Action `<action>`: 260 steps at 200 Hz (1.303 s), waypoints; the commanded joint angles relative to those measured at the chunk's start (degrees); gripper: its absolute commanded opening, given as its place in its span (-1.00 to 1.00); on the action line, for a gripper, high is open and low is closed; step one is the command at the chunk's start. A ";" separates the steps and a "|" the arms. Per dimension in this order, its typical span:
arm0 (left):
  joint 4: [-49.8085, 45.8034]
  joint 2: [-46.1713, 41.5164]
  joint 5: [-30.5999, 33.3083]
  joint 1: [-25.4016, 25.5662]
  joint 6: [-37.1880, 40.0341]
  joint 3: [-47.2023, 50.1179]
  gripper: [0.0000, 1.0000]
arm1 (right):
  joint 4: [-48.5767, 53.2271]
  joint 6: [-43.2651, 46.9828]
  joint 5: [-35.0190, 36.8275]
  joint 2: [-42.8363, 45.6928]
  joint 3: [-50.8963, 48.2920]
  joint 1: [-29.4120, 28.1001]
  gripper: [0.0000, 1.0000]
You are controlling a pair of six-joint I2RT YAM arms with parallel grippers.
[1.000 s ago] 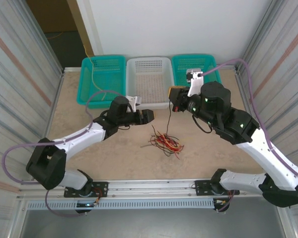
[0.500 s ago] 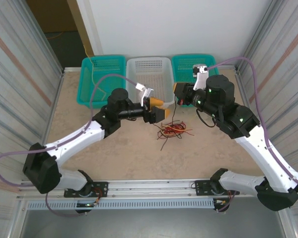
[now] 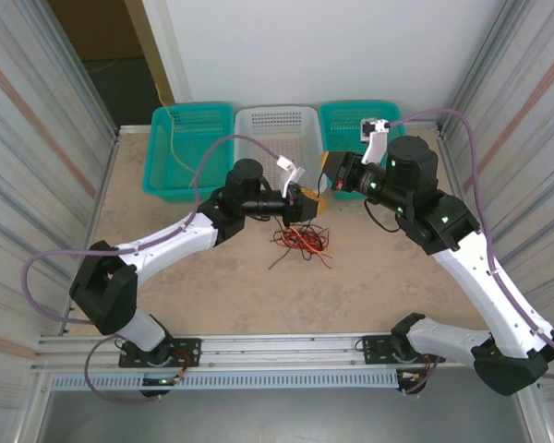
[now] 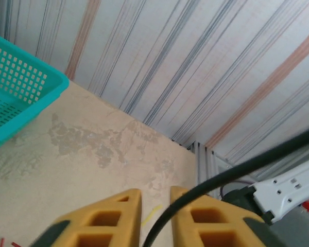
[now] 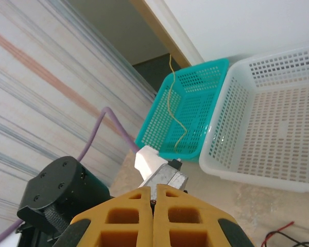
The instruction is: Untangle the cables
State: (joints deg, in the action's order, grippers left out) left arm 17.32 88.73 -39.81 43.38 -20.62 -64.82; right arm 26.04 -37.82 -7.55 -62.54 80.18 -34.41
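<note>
Cables (image 3: 301, 244) in red and black lie tangled on the table (image 3: 212, 286), near two teal baskets (image 3: 192, 107) and one white basket (image 3: 277, 110). Left fingers (image 4: 129, 203), near the tangle, are still closing; right fingers pinch one black cable (image 4: 232, 173).

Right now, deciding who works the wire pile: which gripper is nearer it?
Left. The left gripper sits at the far edge of the wire pile; the right gripper is farther back and to the right, by the white basket.
</note>
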 commanded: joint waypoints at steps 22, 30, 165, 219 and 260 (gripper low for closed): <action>-1.64 -0.72 5.35 0.45 1.74 -1.50 -1.00 | -1.37 -2.61 0.81 1.85 -4.72 1.15 -0.48; -2.25 -1.07 7.07 0.34 1.51 -1.62 -1.00 | -0.04 -2.91 3.19 2.27 -6.68 1.19 -0.11; 2.89 -7.14 6.62 -1.45 -11.28 -2.76 -1.00 | -9.22 -15.66 11.24 -3.01 -37.37 -9.30 0.25; 1.93 -7.75 4.32 -0.84 -13.72 -5.65 -1.00 | -11.75 -10.75 12.91 -10.76 -31.38 -9.05 0.23; 0.72 -10.01 3.92 -1.68 -17.34 -11.01 -1.00 | -13.91 -12.50 9.47 -19.45 -32.16 -6.99 0.02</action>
State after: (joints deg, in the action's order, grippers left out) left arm 15.94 83.64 -33.61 42.09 -34.70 -70.22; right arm 13.21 -50.13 3.11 -78.08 48.64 -42.78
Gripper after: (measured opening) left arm 0.061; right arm 0.521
